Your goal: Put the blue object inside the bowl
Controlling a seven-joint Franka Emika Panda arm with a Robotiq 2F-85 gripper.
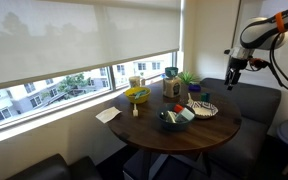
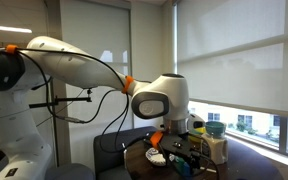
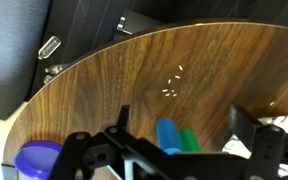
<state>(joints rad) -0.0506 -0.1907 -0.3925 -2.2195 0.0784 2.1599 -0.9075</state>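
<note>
Crowding the round table (image 1: 149,128): bowl (image 1: 176,119), plate (image 1: 202,108), cups.

Soft daylight through shaded windows (image 1: 79,40), glare streaks on the tabletop (image 3: 174,80), blurry near fingers (image 3: 119,125).

One round wooden worktop (image 1: 154,128) carries two bowls, a yellow bowl (image 1: 136,96) at nine o'clock and a dark bowl (image 1: 174,120) at six. One patterned plate (image 1: 202,108), one napkin (image 1: 108,115), one small plant (image 1: 188,79).
</note>
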